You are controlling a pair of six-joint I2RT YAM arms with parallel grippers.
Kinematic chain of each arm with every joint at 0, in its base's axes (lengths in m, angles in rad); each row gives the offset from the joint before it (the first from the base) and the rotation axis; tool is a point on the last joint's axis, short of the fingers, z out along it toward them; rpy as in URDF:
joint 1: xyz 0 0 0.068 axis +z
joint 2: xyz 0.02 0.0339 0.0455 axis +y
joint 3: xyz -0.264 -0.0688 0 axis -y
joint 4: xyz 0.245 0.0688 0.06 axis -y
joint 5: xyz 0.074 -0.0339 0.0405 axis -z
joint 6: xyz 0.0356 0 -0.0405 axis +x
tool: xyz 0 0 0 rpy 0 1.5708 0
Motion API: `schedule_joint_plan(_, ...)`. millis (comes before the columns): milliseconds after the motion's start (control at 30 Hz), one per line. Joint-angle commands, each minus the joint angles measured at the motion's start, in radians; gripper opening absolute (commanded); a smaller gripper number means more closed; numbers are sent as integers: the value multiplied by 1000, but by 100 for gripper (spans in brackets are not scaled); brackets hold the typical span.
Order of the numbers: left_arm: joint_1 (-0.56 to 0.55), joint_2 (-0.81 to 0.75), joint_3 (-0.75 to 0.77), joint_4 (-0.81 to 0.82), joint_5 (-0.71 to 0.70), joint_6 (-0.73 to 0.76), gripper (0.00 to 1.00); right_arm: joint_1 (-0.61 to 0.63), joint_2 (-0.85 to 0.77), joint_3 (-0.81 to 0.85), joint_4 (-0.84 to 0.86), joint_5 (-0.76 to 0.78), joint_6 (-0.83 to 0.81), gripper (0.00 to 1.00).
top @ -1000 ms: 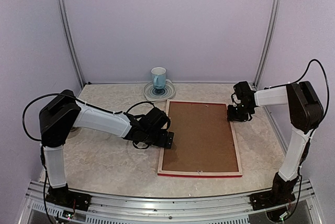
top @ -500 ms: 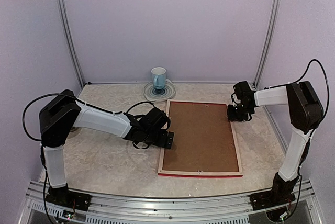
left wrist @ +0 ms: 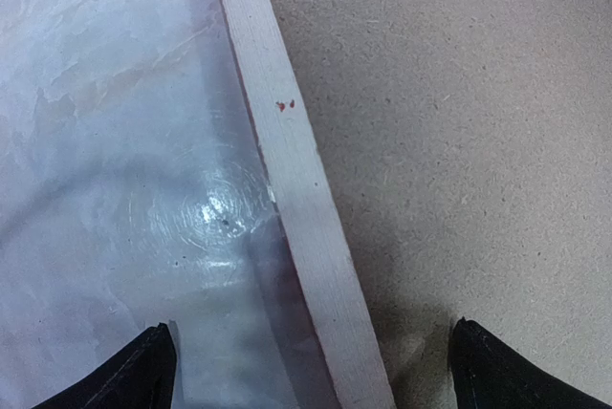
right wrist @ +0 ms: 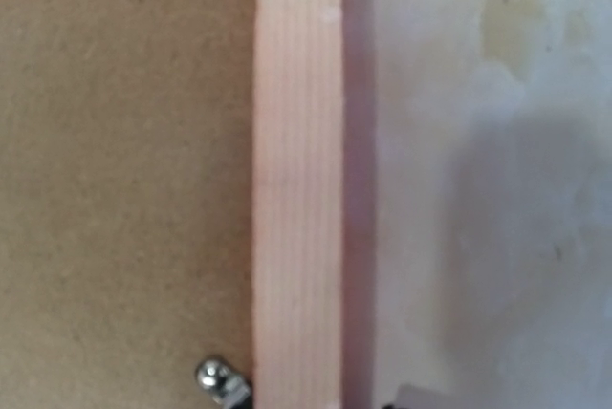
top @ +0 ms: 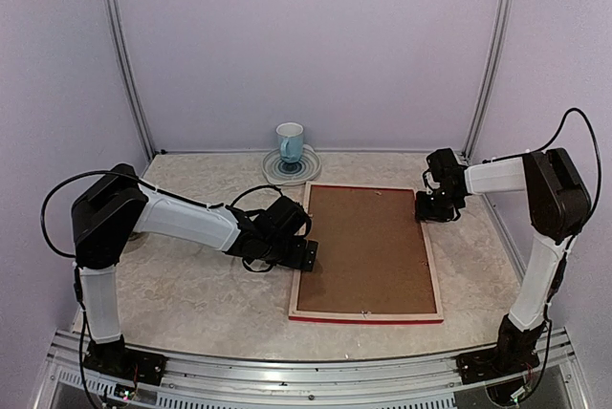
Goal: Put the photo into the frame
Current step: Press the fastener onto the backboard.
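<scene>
Frame (left wrist: 296,180) lies face down on the worktop (top: 191,285), pale wood upward, with a brown backing board (top: 363,247) filling it. The left gripper (top: 304,256) sits low over the frame's left rail with its fingers (left wrist: 134,376) spread wide, one over the worktop and the other over the board, gripping nothing. The right gripper (top: 427,208) hangs over the right rail near the far corner; I cannot tell how far apart its fingers are. The photo is not in sight.

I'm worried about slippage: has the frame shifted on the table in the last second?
No. The frame has not shifted: its far left corner lies right by the saucer, as before.
</scene>
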Motion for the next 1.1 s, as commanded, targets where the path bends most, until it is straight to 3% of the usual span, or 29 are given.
schedule_joint_plan(0,-8,16,-14,18,11,-8,99,-9,28,19,17,27,-2,32)
schedule_joint_plan(200,-8,18,-10,20,18,-7,99,-9,28,8,31,24,-7,28)
schedule_joint_plan(267,-8,20,-6,19,19,-6,99,-9,15,5,34,18,-8,33)
schedule_joint_plan(367,-8,21,-3,18,20,-4,99,-9,-4,-1,38,14,-6,49)
schedule_joint_plan(400,-8,20,-2,18,20,-5,99,-9,-9,-2,40,13,-7,50)
schedule_joint_plan(667,-9,20,4,12,21,-5,99,-10,29,30,19,45,-12,43)
schedule_joint_plan(967,-7,14,4,7,17,-2,99,-10,46,28,27,38,-16,24)
schedule_joint_plan(1067,-8,17,10,5,19,0,99,-10,44,29,26,34,-17,24)
